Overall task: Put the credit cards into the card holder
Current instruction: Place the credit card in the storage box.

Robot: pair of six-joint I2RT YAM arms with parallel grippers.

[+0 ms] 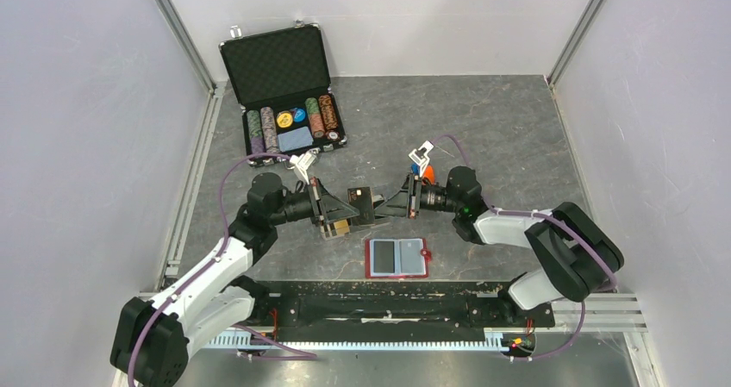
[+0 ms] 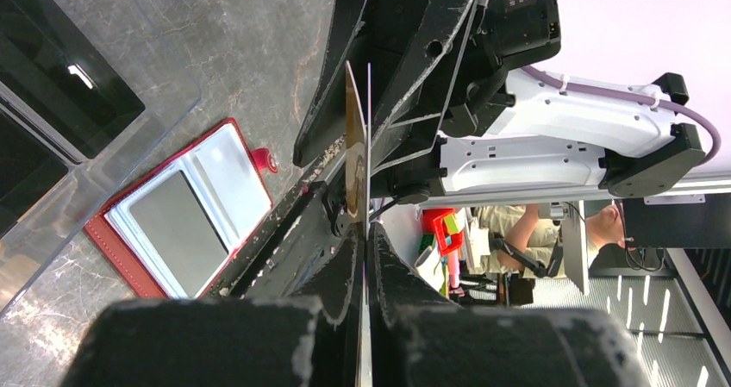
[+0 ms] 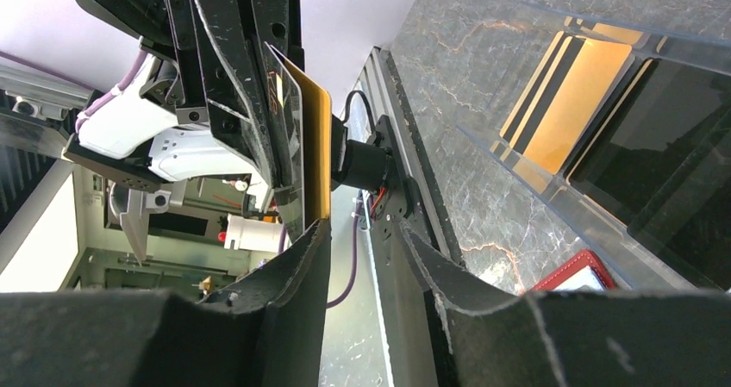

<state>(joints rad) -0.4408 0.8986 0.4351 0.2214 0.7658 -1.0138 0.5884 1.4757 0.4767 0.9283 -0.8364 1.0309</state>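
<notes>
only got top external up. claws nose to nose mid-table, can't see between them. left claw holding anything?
Observer: Yes. The left wrist view shows the left claw shut on an orange-gold credit card, seen edge-on.
Operator: right claw got it too?
Observer: Not gripped. The right wrist view shows the right claw open around the card's free end, with a gap on one side.
Operator: holder loaded at all?
Observer: The card holder has a dark card in its left sleeve; the clear tray has orange-gold cards in one compartment and black cards in the next.
</notes>
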